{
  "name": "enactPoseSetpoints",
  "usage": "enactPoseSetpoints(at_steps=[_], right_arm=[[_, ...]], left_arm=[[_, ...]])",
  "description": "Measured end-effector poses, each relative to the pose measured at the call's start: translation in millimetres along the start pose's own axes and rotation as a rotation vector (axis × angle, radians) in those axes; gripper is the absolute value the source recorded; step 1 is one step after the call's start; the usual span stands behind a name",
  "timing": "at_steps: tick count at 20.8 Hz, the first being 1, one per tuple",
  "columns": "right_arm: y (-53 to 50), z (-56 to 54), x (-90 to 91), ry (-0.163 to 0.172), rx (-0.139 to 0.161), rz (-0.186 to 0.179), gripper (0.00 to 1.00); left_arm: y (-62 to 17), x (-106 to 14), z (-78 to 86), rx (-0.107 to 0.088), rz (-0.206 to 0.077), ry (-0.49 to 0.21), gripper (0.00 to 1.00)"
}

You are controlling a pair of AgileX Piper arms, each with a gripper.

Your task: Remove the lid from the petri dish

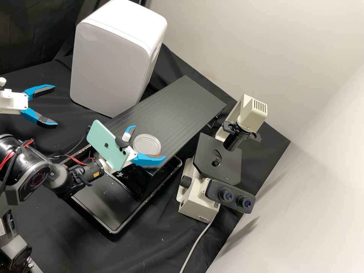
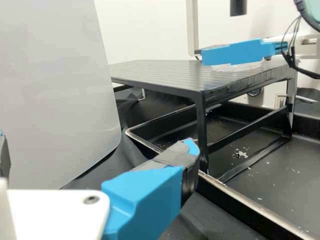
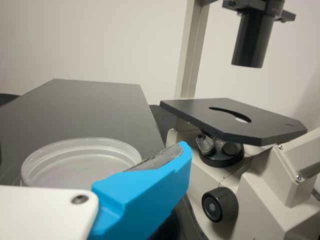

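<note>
Black bench (image 1: 57, 235) with slatted riser (image 1: 170, 110): petri dish (image 1: 146, 144) at riser's near end, sitting between the spread jaws of the right gripper (image 1: 148, 143); left gripper (image 1: 54, 105), likewise released, well apart to the left.

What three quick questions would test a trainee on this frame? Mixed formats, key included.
1. True or false: the left claw is shut on the petri dish.
2. Which claw has a finger on each side of the dish? A) left claw B) right claw C) neither
3. Fill in: the dish sits on the black ___.

Key: 1 false, it is open and well apart from the dish; 2 B; 3 shelf.
</note>
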Motion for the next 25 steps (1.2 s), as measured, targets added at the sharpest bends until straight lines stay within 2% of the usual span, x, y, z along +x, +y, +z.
enactPoseSetpoints(at_steps=[1,25], right_arm=[[-0.4,0.3,0.1,-0.001,0.0,-0.001,0.0],[-0.9,-0.5,3.6,0.001,0.0,0.001,0.0]], left_arm=[[0.0,0.0,0.0,0.007,0.0,0.0,1.0],[0.1,0.0,-0.9,0.007,0.002,0.01,1.0]])
